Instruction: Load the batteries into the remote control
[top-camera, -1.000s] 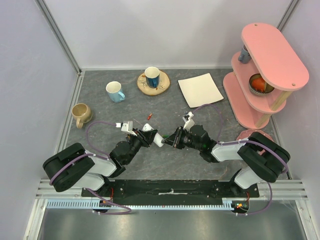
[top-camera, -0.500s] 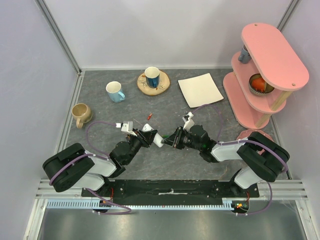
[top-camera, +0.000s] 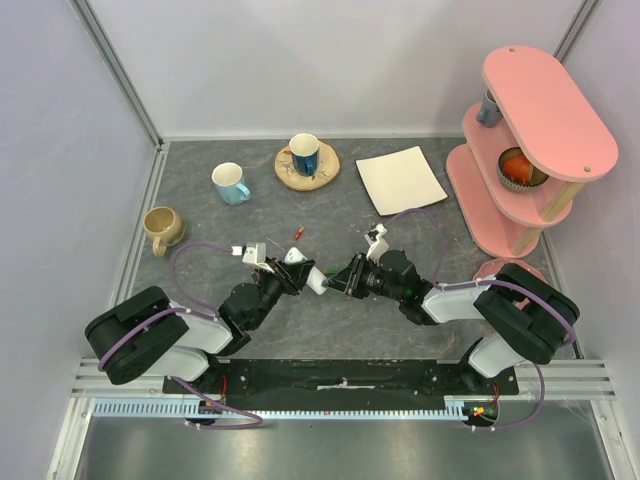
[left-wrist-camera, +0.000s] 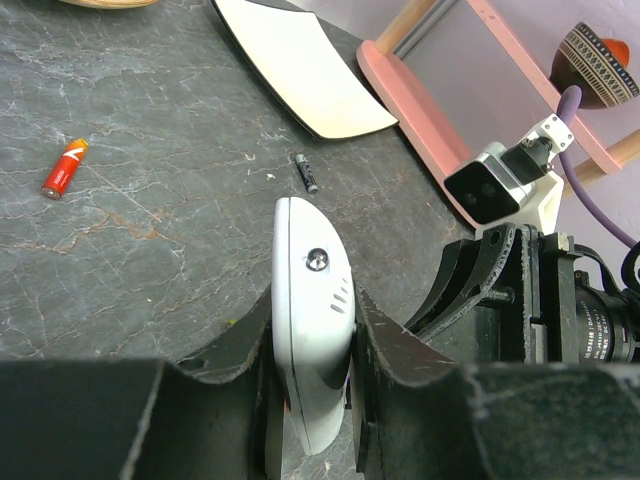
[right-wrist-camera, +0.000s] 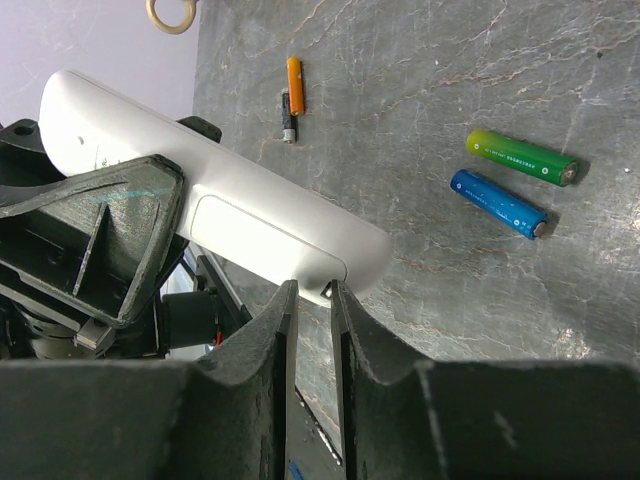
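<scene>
Mid-air, left jaws clench the slim white remote control (left-wrist-camera: 310, 330); right jaws' state unclear.

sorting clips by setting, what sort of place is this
Probably a robot lab test cell: a grey table boxed in by plain white panels on metal framing, two robot arms bolted at its near edge, and staged props like mugs.

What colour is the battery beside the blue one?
Green battery, yellowish at one end; right wrist view shows it best.
</scene>
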